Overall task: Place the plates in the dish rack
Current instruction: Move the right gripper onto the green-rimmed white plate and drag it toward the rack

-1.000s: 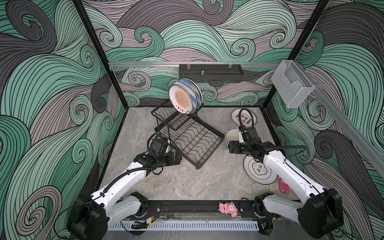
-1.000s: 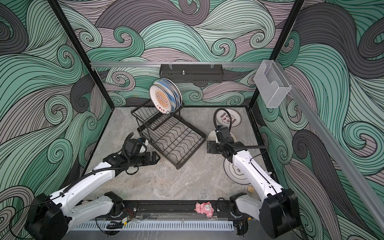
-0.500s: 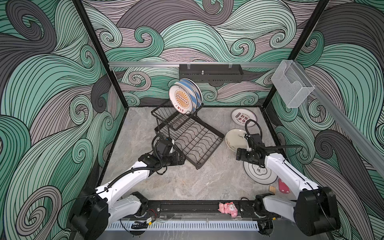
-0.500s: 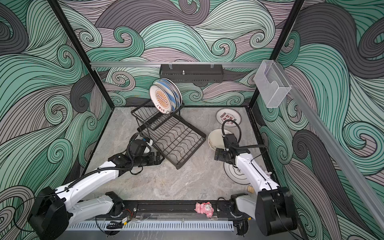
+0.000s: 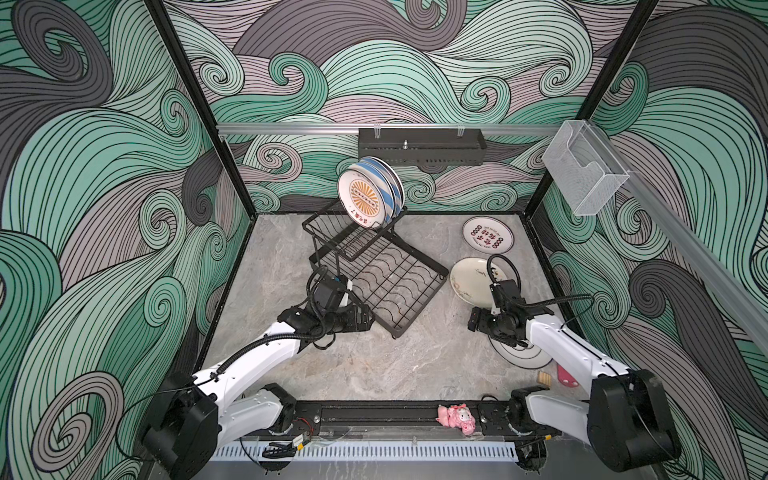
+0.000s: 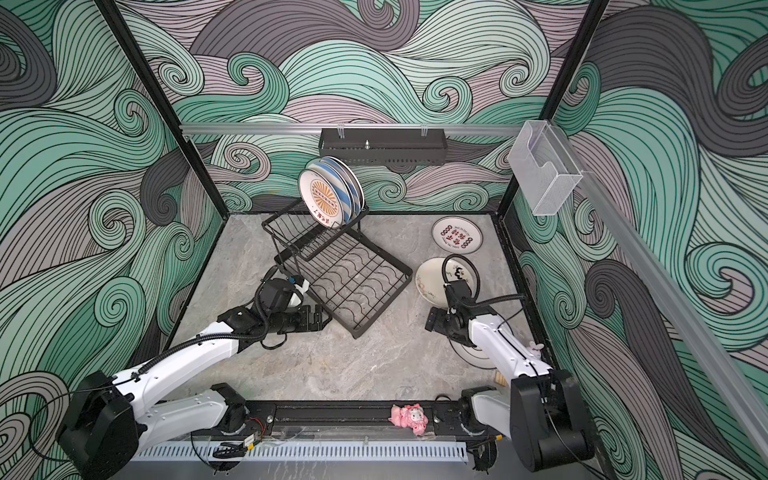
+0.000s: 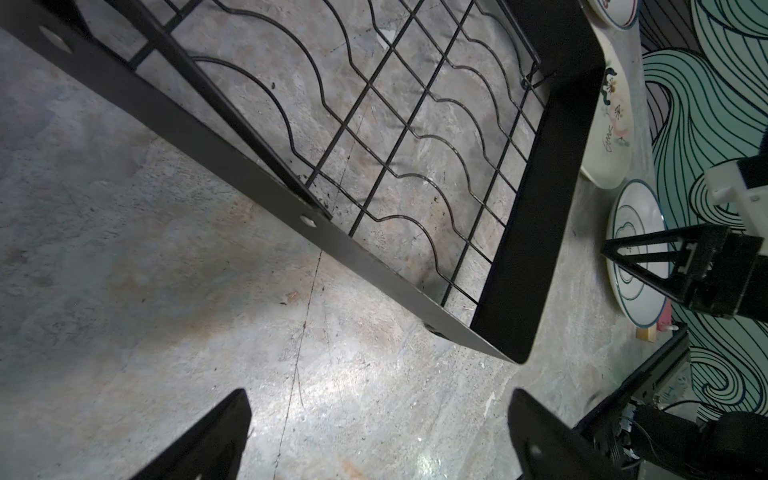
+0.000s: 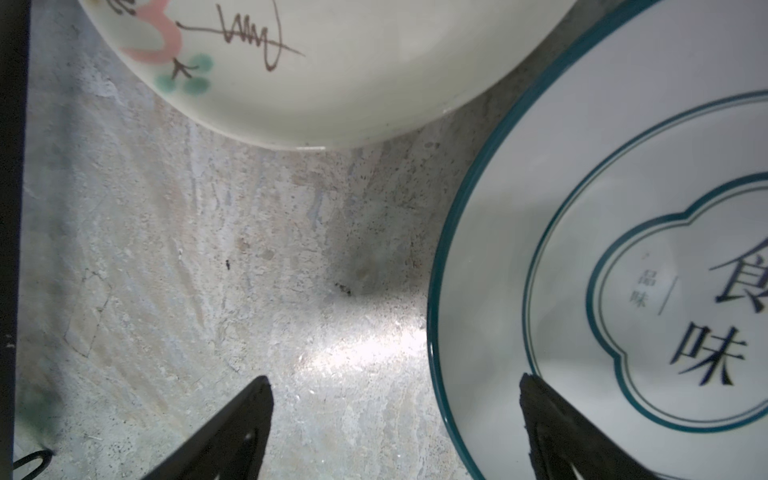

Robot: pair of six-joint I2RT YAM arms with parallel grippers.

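Green-rimmed plate (image 8: 582, 291) lies on the surface (image 8: 208, 249), its edge between the jaws of the right pincer (image 8: 395, 380), wide open and empty, swung back from the cream plate (image 5: 469, 278). Left pincer (image 7: 378, 395), also open, has neared the dish rack (image 5: 390, 286); a pickup looks next.

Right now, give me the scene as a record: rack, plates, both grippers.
dish rack: mid table, set at an angle
racked: upright in raised basket, orange sunburst plate in front, blue-striped plate behind; total unclear
flat on table: red-lettered plate, doodle plate, green-rimmed plate, all right of rack
left gripper: open, empty, beside rack's near corner
right gripper: open, empty; one of its fingers over green-rimmed plate
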